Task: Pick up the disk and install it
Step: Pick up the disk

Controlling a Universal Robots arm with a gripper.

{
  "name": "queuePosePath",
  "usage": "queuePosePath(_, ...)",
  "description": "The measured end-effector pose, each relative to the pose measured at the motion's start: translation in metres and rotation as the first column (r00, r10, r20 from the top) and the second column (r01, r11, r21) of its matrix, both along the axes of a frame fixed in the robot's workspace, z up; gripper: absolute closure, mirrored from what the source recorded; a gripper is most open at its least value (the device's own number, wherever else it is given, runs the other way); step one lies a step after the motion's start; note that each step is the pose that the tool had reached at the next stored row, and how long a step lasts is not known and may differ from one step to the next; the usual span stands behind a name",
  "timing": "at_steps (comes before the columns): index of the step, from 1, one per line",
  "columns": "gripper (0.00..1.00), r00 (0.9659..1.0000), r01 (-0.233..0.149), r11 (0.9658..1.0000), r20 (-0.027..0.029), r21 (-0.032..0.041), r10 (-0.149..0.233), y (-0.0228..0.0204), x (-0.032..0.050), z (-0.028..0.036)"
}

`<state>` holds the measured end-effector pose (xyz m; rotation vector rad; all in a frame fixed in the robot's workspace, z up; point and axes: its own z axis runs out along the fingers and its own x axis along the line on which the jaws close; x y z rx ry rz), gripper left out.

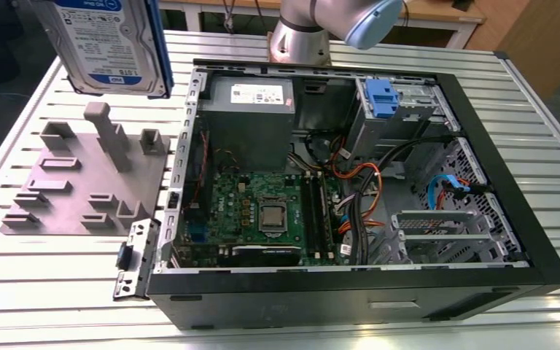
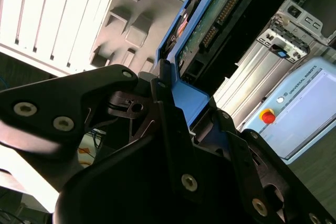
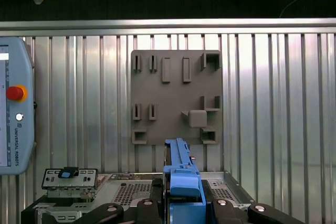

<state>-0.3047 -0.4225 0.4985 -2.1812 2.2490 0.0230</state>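
**A:** In the exterior view, we see the disk point(image 1: 114, 45) held upright in the air at the far end of the exterior view's left. Its label faces us and its blue frame runs down the edge nearer the case.

**B:** We agree. It hangs over the grey fixture plate point(image 1: 85, 182), with a gap of air between its lower edge and the plate's tallest post point(image 1: 105, 135). The open computer case point(image 1: 358, 182) lies just beside the plate, on the exterior view's right. Bare slats of the table point(image 1: 27, 292) show along the plate's left and near sides.

**A:** Inside the case, the drive bay point(image 1: 387, 102) with its blue latch sits at the far right, beside the grey power supply point(image 1: 251, 109). The arm point(image 1: 305, 36) stands beyond the case's far wall.

**B:** In the second wrist view, we find the gripper point(image 2: 189, 109) closed in on the disk, its black fingers point(image 2: 163, 103) pressed to the blue frame from both sides.

**A:** The disk's green circuit-board face shows there, with the plate's blocks beyond it and a teach pendant point(image 2: 299, 103) well apart on the table.

**B:** In the first wrist view, we see the disk edge-on. Its blue frame is clamped in the narrow gap between the fingers, and the plate lies flat on the slats beyond it.

**A:** Open slats flank the plate on either side, and the table's rail edge runs past it.
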Motion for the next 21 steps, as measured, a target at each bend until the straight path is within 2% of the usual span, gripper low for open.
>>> queuePosePath(18, 0.63, 1.0000, 0.000, 1.0000, 0.0000, 0.0000, 0.000, -0.0001, 0.0005, 0.0000)
queuePosePath(21, 0.63, 1.0000, 0.000, 1.0000, 0.0000, 0.0000, 0.000, -0.0032, 0.0005, 0.0000)
